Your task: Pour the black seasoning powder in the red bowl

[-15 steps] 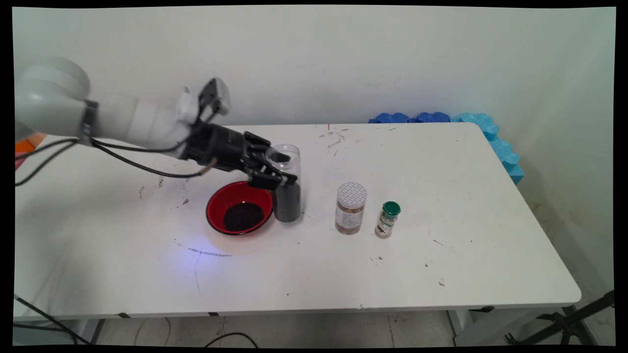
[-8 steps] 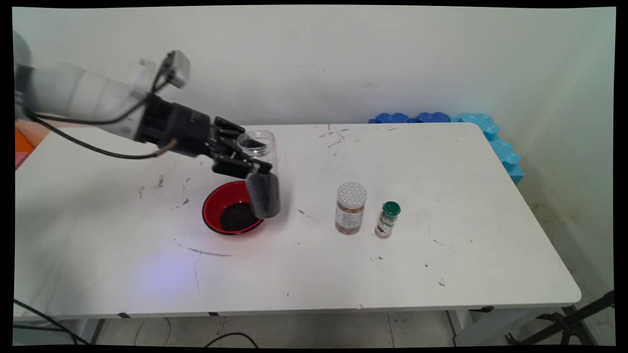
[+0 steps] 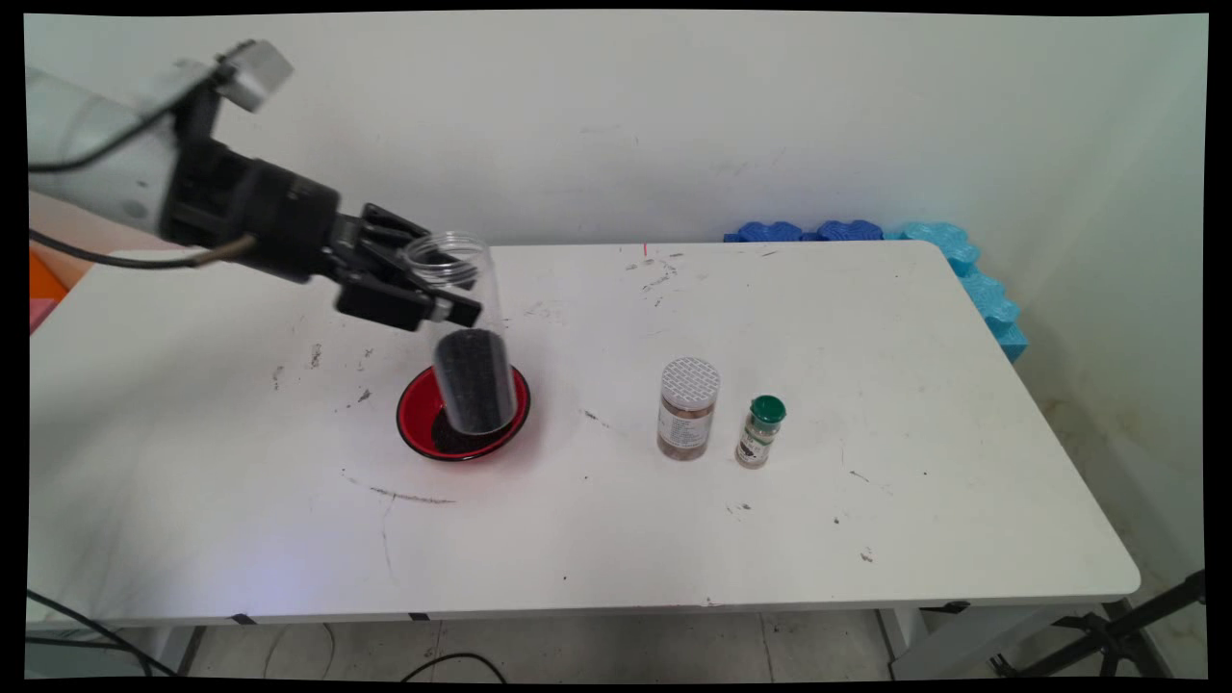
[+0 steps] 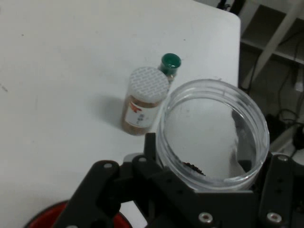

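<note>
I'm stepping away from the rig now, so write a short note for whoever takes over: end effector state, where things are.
End effector: shut on the open clear jar, holding it upright in the air over the red bowl.
Jar: dark grains in its lower part, no lid.
Bowl: on the white table, dark grains inside.
Right of the bowl: white-capped jar, then green-capped spice bottle, both standing, untouched.

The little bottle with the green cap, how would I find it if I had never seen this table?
Look at the white table and find the three containers near its middle. The small bottle with the green cap stands furthest right, just beside the jar with a white patterned lid. It is the shortest and thinnest, and the only one with a green top.
</note>
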`<state>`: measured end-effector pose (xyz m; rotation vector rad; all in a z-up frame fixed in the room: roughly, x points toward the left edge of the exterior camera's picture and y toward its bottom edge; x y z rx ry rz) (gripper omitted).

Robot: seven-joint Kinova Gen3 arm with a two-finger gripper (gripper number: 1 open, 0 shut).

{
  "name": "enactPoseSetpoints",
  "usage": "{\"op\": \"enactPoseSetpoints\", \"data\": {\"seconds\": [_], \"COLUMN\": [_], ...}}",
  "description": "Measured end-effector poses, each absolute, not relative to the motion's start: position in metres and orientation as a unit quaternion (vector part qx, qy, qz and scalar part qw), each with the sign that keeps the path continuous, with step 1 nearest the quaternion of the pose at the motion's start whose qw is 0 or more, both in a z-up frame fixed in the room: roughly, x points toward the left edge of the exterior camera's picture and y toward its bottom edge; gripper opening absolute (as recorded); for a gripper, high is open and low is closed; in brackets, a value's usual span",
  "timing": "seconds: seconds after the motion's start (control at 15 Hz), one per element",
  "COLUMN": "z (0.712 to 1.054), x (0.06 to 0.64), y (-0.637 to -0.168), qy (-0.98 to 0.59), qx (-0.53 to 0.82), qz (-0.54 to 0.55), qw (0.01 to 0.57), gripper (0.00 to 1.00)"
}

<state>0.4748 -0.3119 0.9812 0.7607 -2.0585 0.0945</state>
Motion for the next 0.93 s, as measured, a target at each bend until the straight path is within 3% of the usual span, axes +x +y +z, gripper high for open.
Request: {"op": "enactPoseSetpoints", "data": {"seconds": [0.4, 0.93], "z": [1.003, 0.996], "x": [0.503, 0.519], "y": [-0.289, -0.283], "qy": [-0.831, -0.836], "qx": [0.325, 0.337], "qz": [-0.003, -0.047], "qw": [0.451, 0.430], "gripper": [0.00, 0.00]}}
